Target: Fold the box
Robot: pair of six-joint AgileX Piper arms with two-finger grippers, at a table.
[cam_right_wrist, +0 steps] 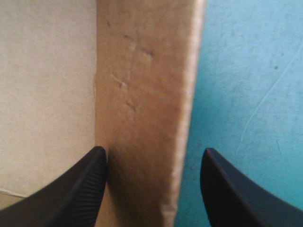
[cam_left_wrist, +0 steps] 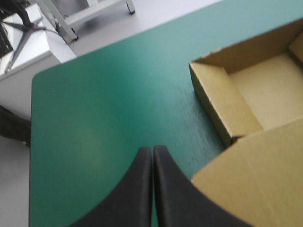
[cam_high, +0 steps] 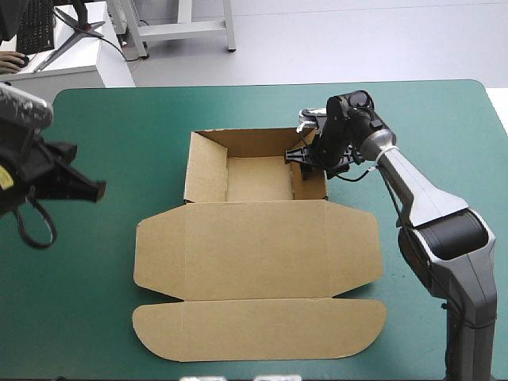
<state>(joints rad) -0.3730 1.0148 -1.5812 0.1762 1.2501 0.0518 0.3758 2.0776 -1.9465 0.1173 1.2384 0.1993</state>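
R gripper [cam_right_wrist: 154, 150] spread apart, box [cam_high: 254, 238] side wall [cam_right_wrist: 142, 94] between its fingers. L gripper [cam_left_wrist: 152, 149] pressed together, empty; box ahead.

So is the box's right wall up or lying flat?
Up: the right wall of the box stands upright, with the open right gripper straddling it.

no text, label, brand, number or sign readable in any view, the brown box [cam_high: 262, 238] shows only plain board, the teal-green desk cover [cam_high: 119, 119] likewise plain
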